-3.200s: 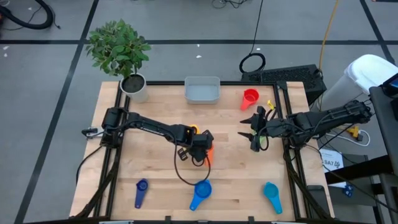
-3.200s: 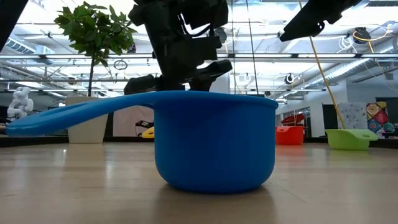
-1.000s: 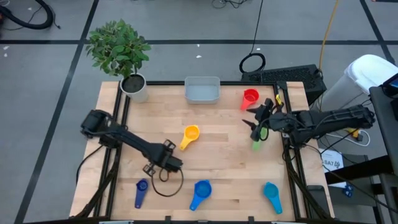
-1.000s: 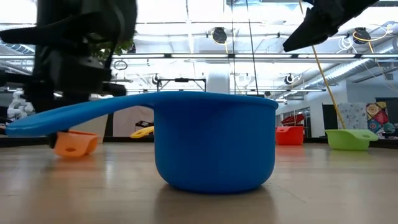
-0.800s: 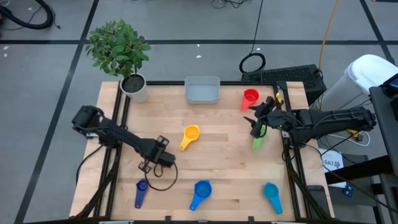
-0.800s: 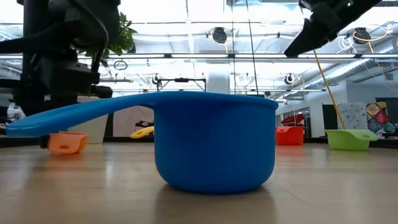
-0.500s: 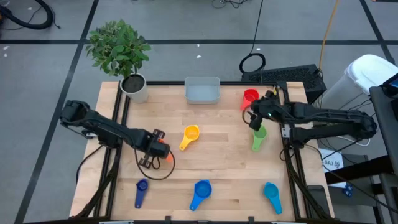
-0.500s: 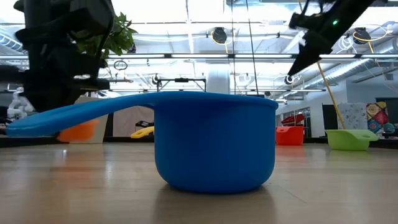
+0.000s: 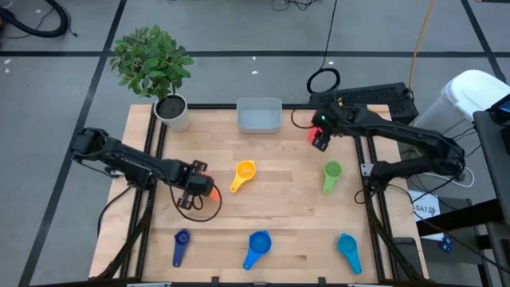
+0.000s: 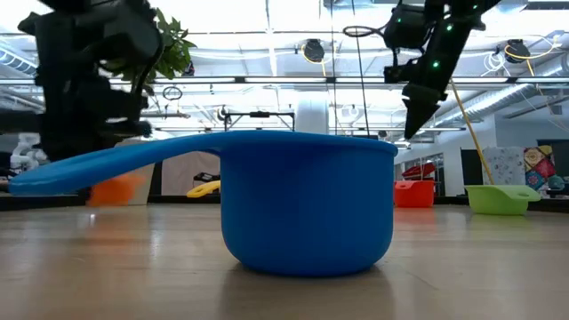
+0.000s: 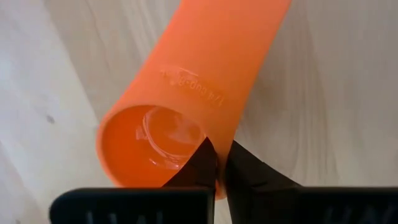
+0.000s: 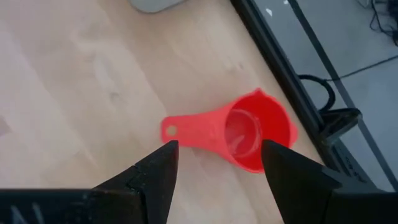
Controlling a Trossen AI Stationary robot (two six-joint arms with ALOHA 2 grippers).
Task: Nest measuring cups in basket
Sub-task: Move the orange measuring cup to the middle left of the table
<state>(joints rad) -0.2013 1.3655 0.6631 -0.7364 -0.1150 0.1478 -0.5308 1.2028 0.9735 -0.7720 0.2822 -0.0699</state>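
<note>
Left pincer (image 11: pixel 216 167), left-centre, is clamped on the light, stiff orange plastic scoop cup (image 11: pixel 186 93) at its rim; right pincer (image 12: pixel 217 165), upper right, gapes above the red plastic scoop cup (image 12: pixel 239 138), best taken by its flat handle.

Scattered measuring cups (image 9: pixel 243 172), empty basket (image 9: pixel 259 116)

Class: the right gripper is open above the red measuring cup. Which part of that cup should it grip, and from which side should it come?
Probably from above, onto the bowl rim of the red measuring cup: it stands upright, mouth open, so one finger could go inside. The right gripper already hovers above where the flat handle joins.
</note>
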